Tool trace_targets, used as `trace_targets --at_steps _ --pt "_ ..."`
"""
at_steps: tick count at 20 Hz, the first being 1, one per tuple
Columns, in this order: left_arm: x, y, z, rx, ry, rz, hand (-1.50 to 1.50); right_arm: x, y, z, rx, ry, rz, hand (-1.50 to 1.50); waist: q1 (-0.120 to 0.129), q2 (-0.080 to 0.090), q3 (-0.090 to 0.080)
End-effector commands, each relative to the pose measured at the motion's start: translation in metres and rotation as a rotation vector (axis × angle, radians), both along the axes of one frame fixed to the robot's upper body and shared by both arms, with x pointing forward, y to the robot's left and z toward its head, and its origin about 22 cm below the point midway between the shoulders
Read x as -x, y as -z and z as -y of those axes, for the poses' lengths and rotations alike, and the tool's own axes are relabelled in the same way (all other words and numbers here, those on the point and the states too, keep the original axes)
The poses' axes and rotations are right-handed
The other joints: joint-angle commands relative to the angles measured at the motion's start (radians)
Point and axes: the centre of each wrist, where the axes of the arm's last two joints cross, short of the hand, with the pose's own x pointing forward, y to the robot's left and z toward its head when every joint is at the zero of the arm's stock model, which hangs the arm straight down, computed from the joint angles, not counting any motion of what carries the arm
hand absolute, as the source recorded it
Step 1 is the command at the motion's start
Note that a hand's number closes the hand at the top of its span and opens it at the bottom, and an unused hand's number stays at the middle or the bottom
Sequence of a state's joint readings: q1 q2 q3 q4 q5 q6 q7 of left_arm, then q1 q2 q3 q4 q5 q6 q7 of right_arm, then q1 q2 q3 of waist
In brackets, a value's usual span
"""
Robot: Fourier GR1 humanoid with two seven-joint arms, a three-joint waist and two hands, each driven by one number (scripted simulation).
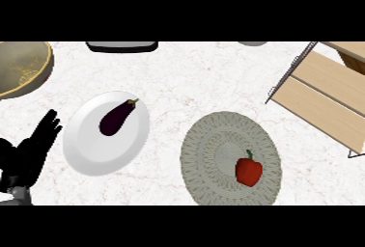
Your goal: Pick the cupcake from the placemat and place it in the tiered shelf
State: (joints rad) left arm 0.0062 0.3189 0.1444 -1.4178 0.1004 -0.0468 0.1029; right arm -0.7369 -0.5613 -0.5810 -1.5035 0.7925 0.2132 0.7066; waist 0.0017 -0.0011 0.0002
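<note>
the white marbled surface (185,72) carries a round woven placemat (230,157) at lower centre-right. on the placemat, right of its middle, lies a red bell pepper (249,171) with a green stem; no cupcake shows on it, so the item sitting on the mat is the pepper.

left of the placemat and just beside it is a white plate (105,134), and a dark purple eggplant (117,117) lies on the plate's upper half, stem end pointing up and right.

the tiered shelf (324,94), light wood boards in a thin wire frame, stands at the right edge, well apart from the placemat; its visible boards hold nothing.

at the upper left edge is a part of a large tan bowl (22,66). a dark tray-like object (122,46) is cut off by the top edge, and a small grey item (251,43) shows there too.

the left robot hand (30,149) shows at the lower left edge, fingers straight and pointing up, holding nothing, just left of the plate. the right robot hand does not appear.
</note>
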Motion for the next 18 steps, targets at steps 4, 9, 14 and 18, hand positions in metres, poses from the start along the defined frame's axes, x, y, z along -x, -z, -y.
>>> trace_targets --at_steps 4,9,14,18 --pt "-0.003 0.003 0.004 -0.001 -0.020 0.002 0.00 0.033 -0.015 0.013 -0.188 -0.065 0.168 -1.50 -0.011 -0.002 0.000" --pt "0.005 -0.001 -0.012 -0.019 -0.028 0.001 0.00 0.093 -0.047 0.018 -0.178 -0.043 0.302 -1.50 -0.018 -0.007 0.000" --pt "0.015 0.000 -0.024 -0.009 -0.038 -0.007 0.00 0.164 -0.081 0.038 -0.159 0.037 0.343 -1.50 -0.031 -0.010 -0.001" --pt "0.019 0.003 -0.029 -0.013 -0.057 -0.023 0.00 0.217 -0.100 0.055 -0.167 0.086 0.340 -1.50 -0.052 -0.015 -0.001"
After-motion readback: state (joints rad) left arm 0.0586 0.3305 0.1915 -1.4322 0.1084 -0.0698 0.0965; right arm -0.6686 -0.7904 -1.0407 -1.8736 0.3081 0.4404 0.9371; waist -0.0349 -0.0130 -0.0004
